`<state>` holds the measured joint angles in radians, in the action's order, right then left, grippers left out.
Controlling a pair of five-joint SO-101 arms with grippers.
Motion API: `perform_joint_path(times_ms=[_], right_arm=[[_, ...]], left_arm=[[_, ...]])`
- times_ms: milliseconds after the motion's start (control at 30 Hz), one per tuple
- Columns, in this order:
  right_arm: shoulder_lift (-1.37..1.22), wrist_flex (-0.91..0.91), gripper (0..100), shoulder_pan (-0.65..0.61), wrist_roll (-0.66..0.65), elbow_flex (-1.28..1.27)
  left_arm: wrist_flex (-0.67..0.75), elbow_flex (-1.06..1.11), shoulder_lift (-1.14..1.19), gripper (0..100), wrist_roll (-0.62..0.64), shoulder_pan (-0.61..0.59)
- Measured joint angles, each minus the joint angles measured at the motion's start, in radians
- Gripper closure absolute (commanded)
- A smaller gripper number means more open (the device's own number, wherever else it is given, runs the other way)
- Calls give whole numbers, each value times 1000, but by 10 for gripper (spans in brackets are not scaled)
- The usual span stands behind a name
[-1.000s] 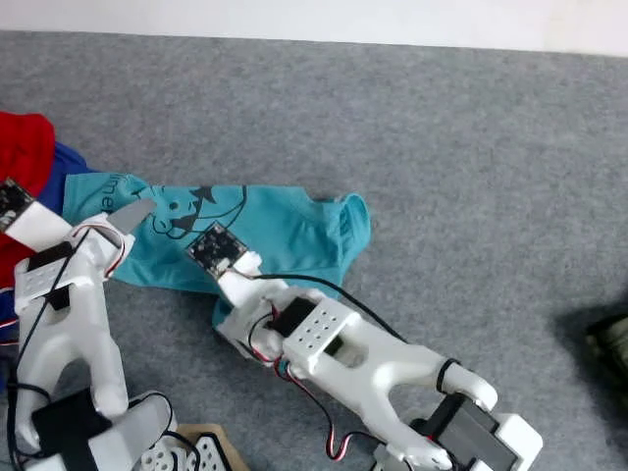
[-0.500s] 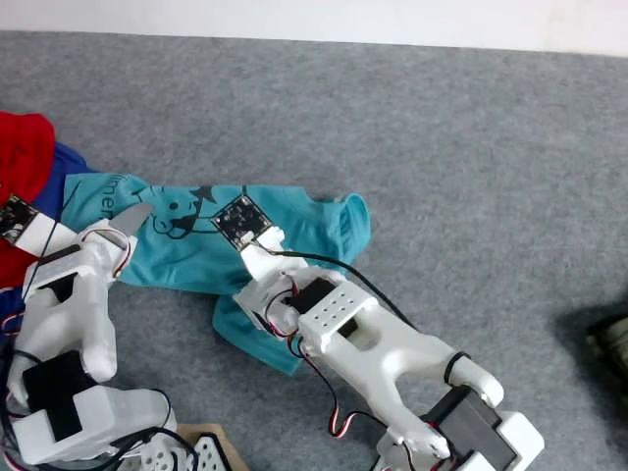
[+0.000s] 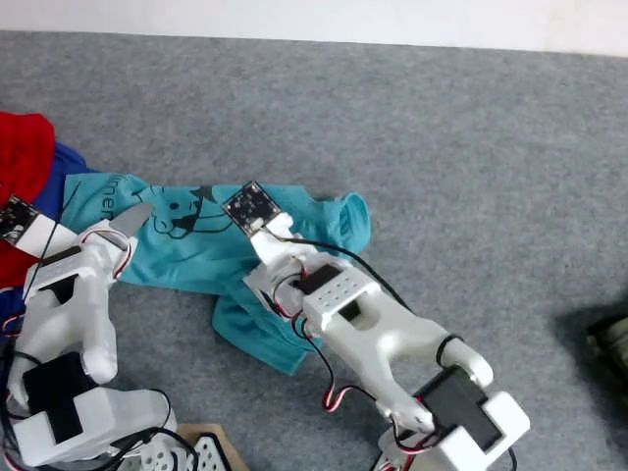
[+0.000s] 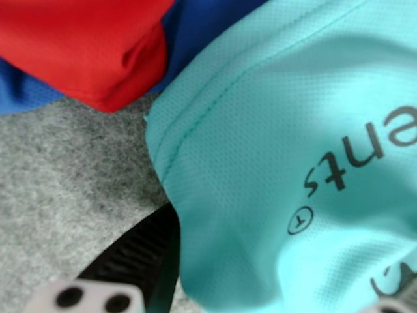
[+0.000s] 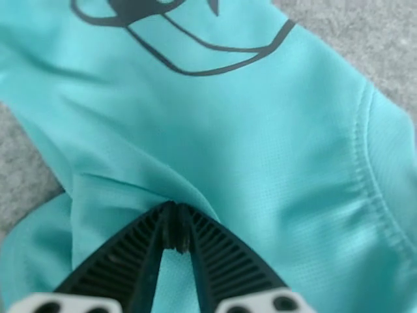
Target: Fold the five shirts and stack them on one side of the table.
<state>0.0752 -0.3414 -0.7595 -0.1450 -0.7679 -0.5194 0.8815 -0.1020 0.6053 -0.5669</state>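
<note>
A teal shirt with a dark print lies crumpled on the grey table. My right gripper is shut on a raised fold of the teal shirt near its middle. The right arm crosses the shirt's lower flap. My left gripper is at the shirt's left hem, wide open. The teal shirt drapes over its black finger. A red shirt and a blue shirt lie bunched at the table's left edge.
The red shirt and the blue shirt lie just beyond the teal hem. A dark object sits at the right edge. A brown piece shows at the front edge by the left arm's base.
The right gripper has moved toward the far side with its pinched fold, uncovering more of the shirt's lower flap. The left arm's wrist lowered slightly, and its gripper stayed on the hem.
</note>
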Motion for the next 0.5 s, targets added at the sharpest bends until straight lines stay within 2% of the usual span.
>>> perform_joint_path(times_ms=[233, 400, 500], right_arm=[[141, -115, 974, -31, 0, 3], [376, -133, 813, -138, 11, -155], [407, -133, 824, -201, 43, -224]], left_arm=[[2, 0, 0, 490, 0, 0], [2, 0, 0, 490, 0, 0], [2, 0, 0, 490, 0, 0]])
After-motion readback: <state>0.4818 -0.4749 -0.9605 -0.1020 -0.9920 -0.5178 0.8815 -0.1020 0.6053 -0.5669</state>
